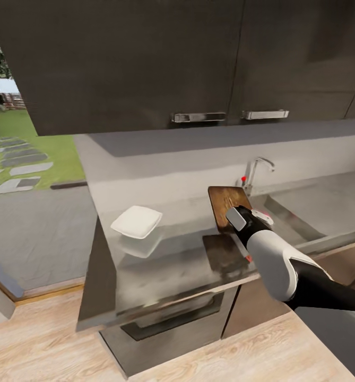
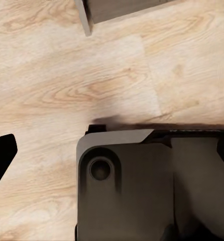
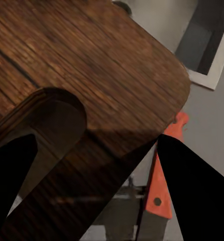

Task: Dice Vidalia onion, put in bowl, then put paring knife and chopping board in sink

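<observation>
From the head, the right gripper (image 1: 240,216) holds the chopping board (image 1: 227,204) lifted beside the sink (image 1: 299,215), the bowl (image 1: 137,221) resting on the countertop (image 1: 161,265); the right wrist shows fingers (image 3: 192,186) spread around the board's edge above the knife (image 3: 162,186); the left gripper's state I cannot tell.

Right arm (image 1: 283,265): glossy white shell, black segments, grey wrist block.

Head overlooks chopping board (image 1: 227,204); right wrist hovers close
</observation>
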### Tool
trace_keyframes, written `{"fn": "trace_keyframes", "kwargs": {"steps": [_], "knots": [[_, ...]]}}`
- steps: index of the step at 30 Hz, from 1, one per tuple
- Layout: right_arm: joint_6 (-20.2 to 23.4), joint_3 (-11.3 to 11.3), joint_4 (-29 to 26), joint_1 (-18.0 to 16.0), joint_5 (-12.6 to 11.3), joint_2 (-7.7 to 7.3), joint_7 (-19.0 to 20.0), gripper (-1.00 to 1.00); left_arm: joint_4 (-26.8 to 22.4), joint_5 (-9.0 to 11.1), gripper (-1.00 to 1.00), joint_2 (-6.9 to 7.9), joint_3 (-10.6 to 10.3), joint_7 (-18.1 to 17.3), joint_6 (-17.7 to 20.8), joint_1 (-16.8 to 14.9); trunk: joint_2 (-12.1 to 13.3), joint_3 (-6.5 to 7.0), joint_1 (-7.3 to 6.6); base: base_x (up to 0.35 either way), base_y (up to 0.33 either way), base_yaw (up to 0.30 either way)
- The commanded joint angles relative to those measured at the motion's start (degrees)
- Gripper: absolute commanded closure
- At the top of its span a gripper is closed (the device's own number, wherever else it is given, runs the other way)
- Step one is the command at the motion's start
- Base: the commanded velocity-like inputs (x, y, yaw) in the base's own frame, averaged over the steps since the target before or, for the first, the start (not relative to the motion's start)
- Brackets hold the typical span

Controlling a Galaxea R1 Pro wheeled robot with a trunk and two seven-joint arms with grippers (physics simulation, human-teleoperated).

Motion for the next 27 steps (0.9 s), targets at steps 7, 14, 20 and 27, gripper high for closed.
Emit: {"fn": "trace_keyframes", "kwargs": {"steps": [7,14,20,27], "knots": [[0.5,1.7,-0.1,0.0,0.6,-0.26,3.9,1.00,0.1,0.0,-1.00,0.00,0.0,0.0,-0.1,0.0,-0.1,-0.01,0.05,0.066,-0.274,0.035],[8.4,9.0,0.5,0.0,8.4,-1.51,29.7,1.00,0.3,-0.1,-1.00,0.00,0.0,0.0,-0.1,0.0,-0.1,-0.01,0.05,0.003,-0.281,0.001],[9.9,9.4,0.8,0.0,22.0,-4.02,51.9,1.00,0.3,-0.1,-1.00,0.00,0.0,0.0,-0.1,0.0,-0.1,-0.01,0.05,0.000,-0.108,0.000],[10.4,9.5,0.9,0.0,24.1,-5.07,59.1,1.00,0.3,-0.1,-1.00,0.00,0.0,0.0,-0.1,0.0,-0.1,-0.01,0.05,0.000,-0.006,0.072]]}}
